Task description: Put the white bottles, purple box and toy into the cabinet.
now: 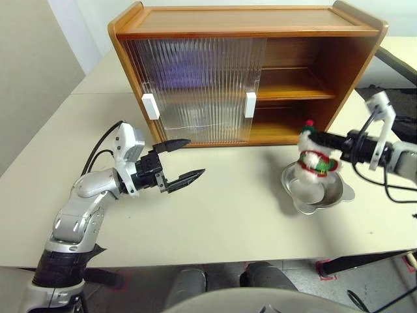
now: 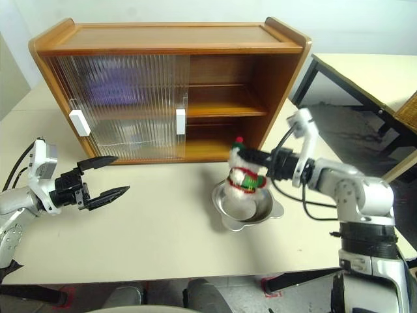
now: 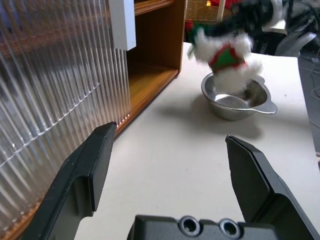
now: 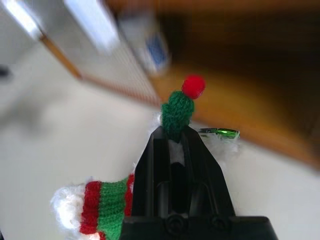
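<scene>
While its two black fingers pinch together on the fuzzy white plush snowman toy (image 2: 245,177), the right gripper (image 2: 251,158) holds it just above the shiny round metal dish (image 1: 317,190) on the smooth pale table (image 1: 221,215). Beyond the gripper's tips stands the honey-coloured wooden cabinet (image 1: 306,85), its right half open, its ribbed translucent sliding doors (image 1: 195,88) with white block handles (image 1: 250,104) covering the left. Well apart, the left gripper (image 1: 184,160) hangs over bare tabletop, pointed fingers spread wide, empty.
</scene>
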